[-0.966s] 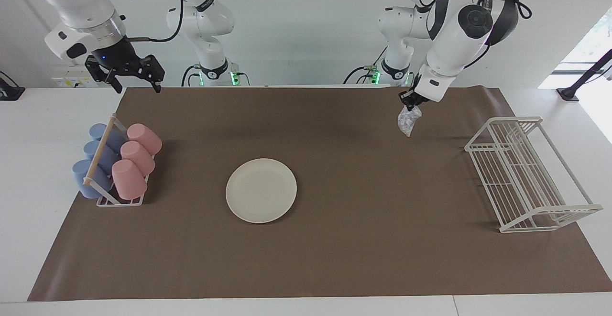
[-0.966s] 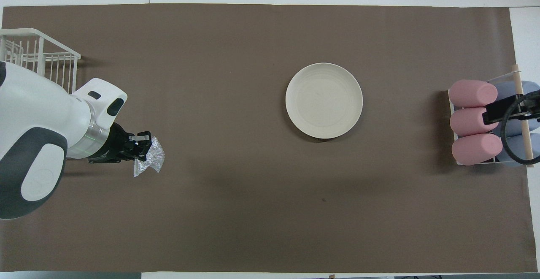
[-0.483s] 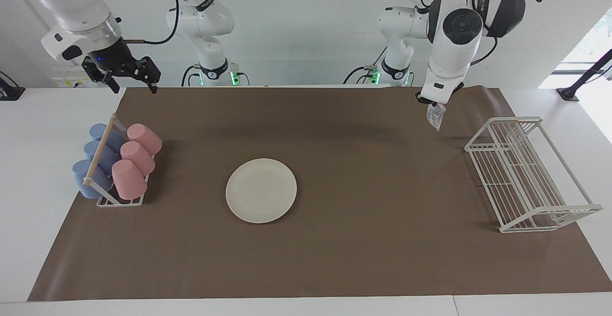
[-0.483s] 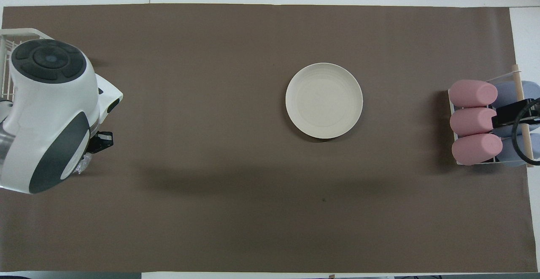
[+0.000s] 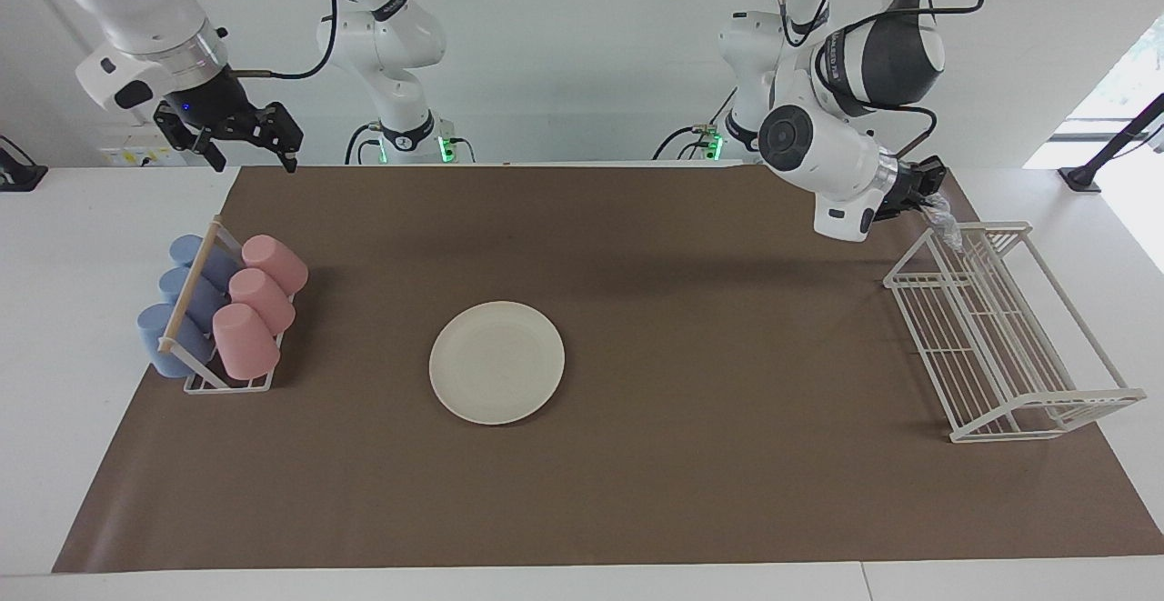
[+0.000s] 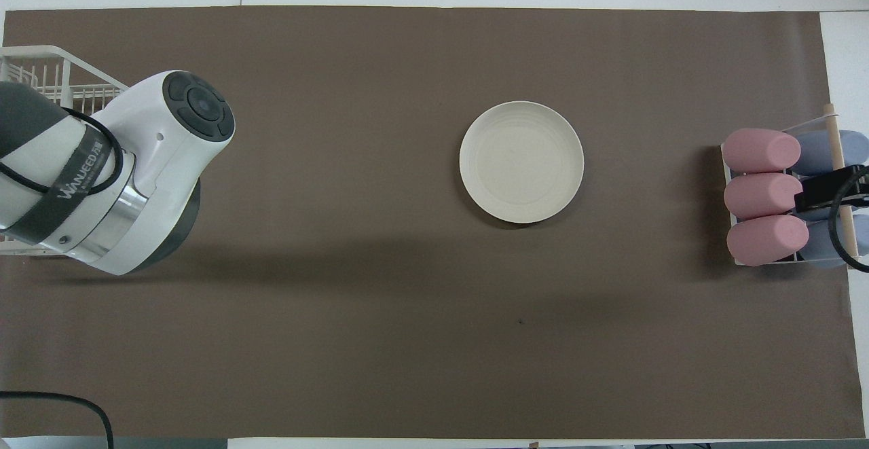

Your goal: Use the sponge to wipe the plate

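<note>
The left tool (image 5: 929, 190) is clenched on the small silvery-white speckled sponge (image 5: 942, 219), over the end of the white wire rack (image 5: 1000, 328) that is nearer to the robots. The round cream-white plate (image 5: 496, 362) lies alone in the middle of the brown mat (image 5: 637, 492) on the bench. I judge the step as carrying the sponge; next it must be let go at the rack. The right tool (image 5: 244, 140), released, waits above the bench corner near the pink and blue cups (image 5: 245, 310). In the overhead view the arm hides the sponge and the left tool; only the facing view shows them.

plate (image 5: 496, 362): cream, flat, mid-mat | sponge (image 5: 940, 215): silvery, hanging over rack's corner
</note>
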Robot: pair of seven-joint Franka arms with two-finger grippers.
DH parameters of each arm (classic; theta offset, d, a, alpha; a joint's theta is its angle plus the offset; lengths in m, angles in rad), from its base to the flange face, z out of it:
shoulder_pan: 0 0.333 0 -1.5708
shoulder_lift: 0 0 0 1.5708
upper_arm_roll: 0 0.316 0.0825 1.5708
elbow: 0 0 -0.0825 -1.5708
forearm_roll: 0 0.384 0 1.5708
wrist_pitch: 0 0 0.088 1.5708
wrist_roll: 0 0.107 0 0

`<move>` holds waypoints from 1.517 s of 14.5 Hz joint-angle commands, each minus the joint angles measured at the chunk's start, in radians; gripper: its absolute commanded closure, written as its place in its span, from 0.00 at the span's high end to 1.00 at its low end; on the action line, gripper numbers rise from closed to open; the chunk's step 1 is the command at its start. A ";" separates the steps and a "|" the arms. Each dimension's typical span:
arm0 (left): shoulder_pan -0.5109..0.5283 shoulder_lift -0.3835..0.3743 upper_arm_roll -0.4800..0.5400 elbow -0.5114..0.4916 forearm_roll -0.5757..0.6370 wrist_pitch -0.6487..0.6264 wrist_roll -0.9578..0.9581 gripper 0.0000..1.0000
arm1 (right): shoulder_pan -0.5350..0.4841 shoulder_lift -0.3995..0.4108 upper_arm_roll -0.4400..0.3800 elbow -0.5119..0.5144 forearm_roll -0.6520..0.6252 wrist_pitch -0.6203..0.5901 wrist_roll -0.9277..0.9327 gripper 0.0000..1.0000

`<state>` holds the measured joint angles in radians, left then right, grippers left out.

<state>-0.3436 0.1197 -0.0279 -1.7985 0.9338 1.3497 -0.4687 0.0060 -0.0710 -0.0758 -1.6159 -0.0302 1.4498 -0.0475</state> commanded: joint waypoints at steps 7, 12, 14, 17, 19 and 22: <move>0.112 0.245 0.010 0.022 0.332 0.135 -0.034 0.00 | -0.015 0.000 0.021 0.016 -0.008 -0.005 -0.018 1.00; 0.121 0.250 0.006 0.021 0.232 0.181 -0.108 0.00 | -0.015 -0.004 0.019 0.011 -0.007 0.003 -0.014 1.00; 0.121 0.250 0.006 0.021 0.226 0.184 -0.108 0.00 | -0.008 -0.003 0.027 0.016 -0.007 0.001 -0.012 1.00; 0.120 0.251 0.006 0.021 0.201 0.186 -0.108 0.00 | -0.006 -0.004 0.027 0.017 -0.005 0.006 -0.012 1.00; 0.120 0.251 0.006 0.021 0.198 0.195 -0.111 0.21 | -0.006 -0.004 0.027 0.019 -0.007 0.009 -0.018 1.00; 0.121 0.251 0.006 0.022 0.183 0.197 -0.126 0.66 | -0.004 -0.004 0.027 0.027 -0.007 0.003 -0.018 1.00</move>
<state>-0.2263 0.3693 -0.0229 -1.7881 1.1358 1.5359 -0.5799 0.0072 -0.0707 -0.0554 -1.5965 -0.0302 1.4530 -0.0475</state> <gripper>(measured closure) 0.665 0.000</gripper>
